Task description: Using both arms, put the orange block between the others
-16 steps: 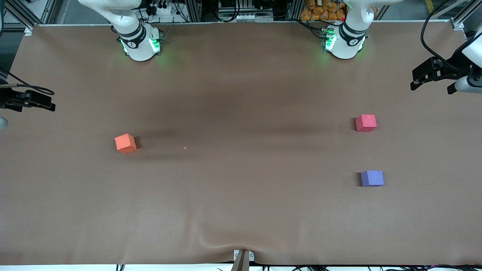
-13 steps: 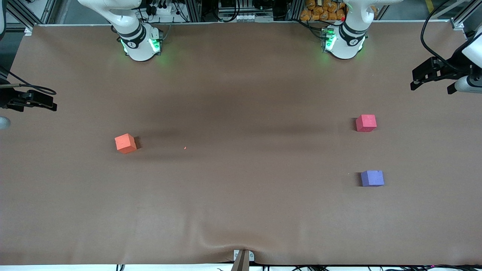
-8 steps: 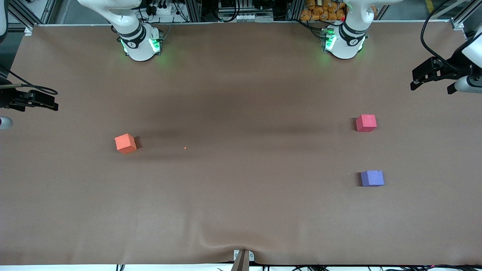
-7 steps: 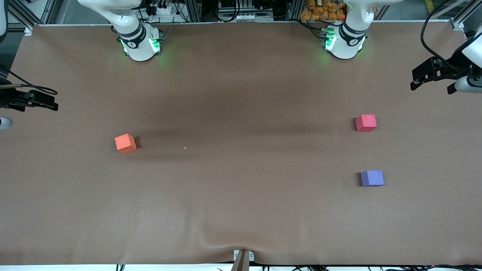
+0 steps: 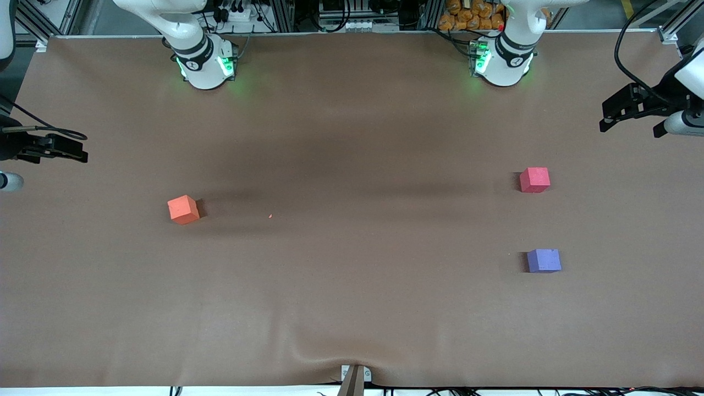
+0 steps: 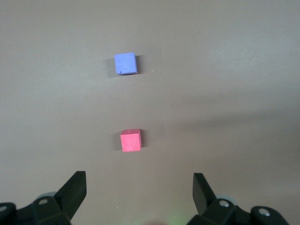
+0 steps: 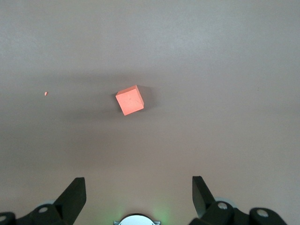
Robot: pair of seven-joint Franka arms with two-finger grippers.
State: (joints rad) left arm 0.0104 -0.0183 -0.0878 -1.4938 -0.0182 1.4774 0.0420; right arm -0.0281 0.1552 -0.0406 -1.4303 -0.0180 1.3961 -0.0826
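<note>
The orange block (image 5: 183,209) (image 7: 130,100) lies on the brown table toward the right arm's end. The pinkish-red cube (image 5: 534,180) (image 6: 131,140) and the purple-blue cube (image 5: 544,260) (image 6: 125,63) lie toward the left arm's end, the purple-blue one nearer the front camera, with a bare gap between them. My right gripper (image 7: 138,184) hangs open and empty high over the table's end, away from the orange block. My left gripper (image 6: 138,182) is also open and empty, raised over the other end, apart from both cubes.
A tiny orange crumb (image 5: 270,216) lies on the cover beside the orange block, toward the table's middle. The cover wrinkles (image 5: 324,352) near the front edge by a small bracket (image 5: 355,377). Both green-lit arm bases (image 5: 206,66) (image 5: 503,63) stand along the table's back edge.
My right gripper has drifted slightly inward over the table's end. The left arm and all three cubes have not moved.
</note>
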